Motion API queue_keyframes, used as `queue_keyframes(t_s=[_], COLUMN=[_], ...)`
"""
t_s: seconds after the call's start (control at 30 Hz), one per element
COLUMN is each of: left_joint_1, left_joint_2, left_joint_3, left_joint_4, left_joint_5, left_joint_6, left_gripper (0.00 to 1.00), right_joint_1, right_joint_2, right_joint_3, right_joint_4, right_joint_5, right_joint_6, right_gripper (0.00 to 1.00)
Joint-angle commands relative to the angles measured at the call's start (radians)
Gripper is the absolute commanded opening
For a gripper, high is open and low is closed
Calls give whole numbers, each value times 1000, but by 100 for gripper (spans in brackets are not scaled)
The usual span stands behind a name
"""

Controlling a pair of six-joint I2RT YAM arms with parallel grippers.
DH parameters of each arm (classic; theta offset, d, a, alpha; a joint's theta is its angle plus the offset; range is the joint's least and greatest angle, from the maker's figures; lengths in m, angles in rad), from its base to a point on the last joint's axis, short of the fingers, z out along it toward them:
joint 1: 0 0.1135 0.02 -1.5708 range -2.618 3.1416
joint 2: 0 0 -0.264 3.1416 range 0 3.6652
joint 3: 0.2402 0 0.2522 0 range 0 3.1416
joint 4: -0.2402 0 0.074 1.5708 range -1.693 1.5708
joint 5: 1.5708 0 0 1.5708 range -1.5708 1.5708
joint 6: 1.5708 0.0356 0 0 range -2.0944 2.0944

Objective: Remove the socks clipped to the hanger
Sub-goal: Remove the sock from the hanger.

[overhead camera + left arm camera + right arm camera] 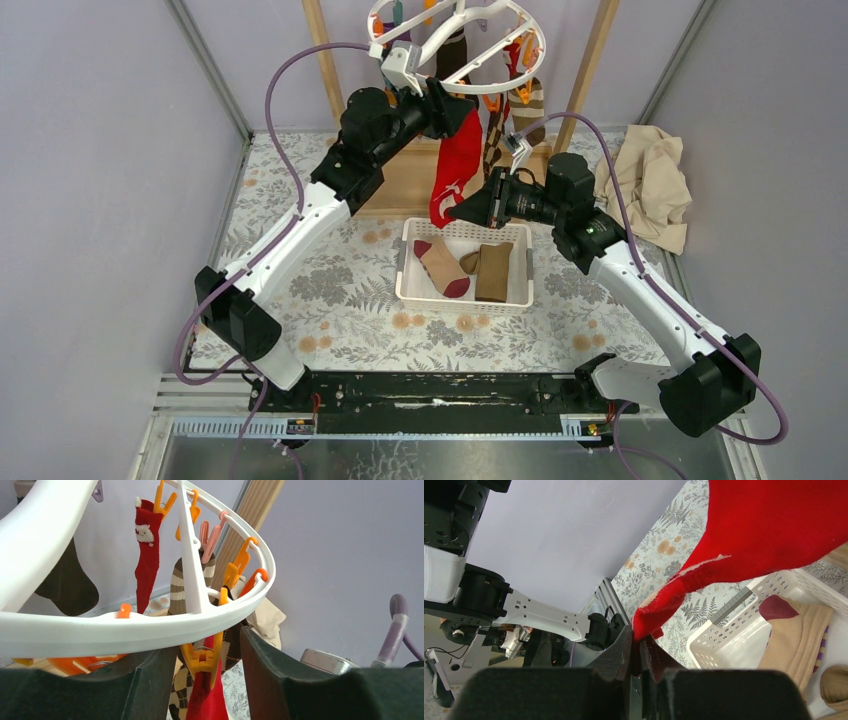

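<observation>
Two arms reach over the floral table, meeting behind a white basket at its middle. A wooden rack frame rises behind the basket, and a beige cloth heap lies to its right, well apart. Above and behind the basket hangs the hanger, a white ring with several socks clipped to it. Among these are a dark brown sock, a Santa sock, a striped sock and an argyle sock.

A long red sock drops from the ring almost to the basket's far rim. The right gripper, just above that rim, is pinched tight on the red sock's toe tip. High above the basket, the left gripper sits under the ring. Its jaws are apart on either side of the orange clip holding the red sock, with a gap showing on both sides. The argyle sock hangs close behind that clip. Inside the basket lie a tan sock with a maroon toe and a brown sock.
</observation>
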Motion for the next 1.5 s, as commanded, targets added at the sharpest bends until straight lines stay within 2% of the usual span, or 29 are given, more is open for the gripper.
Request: queue_keyframes(t_s=[0.0,0.27,0.43,0.6,0.7,0.77,0.8,0.87,0.97,1.1,1.27,1.47], left_joint_1=[6,6,8,8,9,9,9,9,10,9,9,8], left_joint_2=[16,22,28,29,26,23,18,8,-11,-41,-95,-167], left_joint_3=[38,39,47,53,53,48,43,29,-4,-56,-134,-223], left_joint_4=[66,72,65,58,54,49,49,49,51,48,45,36], left_joint_5=[3,-8,-13,-20,-19,-20,-20,-19,-18,-16,-21,-15], left_joint_6=[0,-9,-15,-16,-10,-7,-7,-6,-5,-9,-17,-26], left_gripper=[53,49,29,23,23,30,43,62,79,88,98,99], right_joint_1=[-6,-7,-6,-6,-6,-6,-6,-6,-7,-6,-5,25], right_joint_2=[-30,-33,-38,-41,-44,-44,-43,-40,-36,-18,17,95], right_joint_3=[20,13,1,-10,-16,-20,-23,-30,-46,-66,-83,-81], right_joint_4=[30,24,25,24,15,8,6,0,-8,-21,-59,-68], right_joint_5=[-38,-37,-38,-46,-48,-54,-60,-69,-79,-87,-23,39], right_joint_6=[-9,-13,-11,-13,-17,-21,-23,-30,-37,-45,-90,-143], right_gripper=[1,1,1,1,1,1,1,1,1,1,2,2])
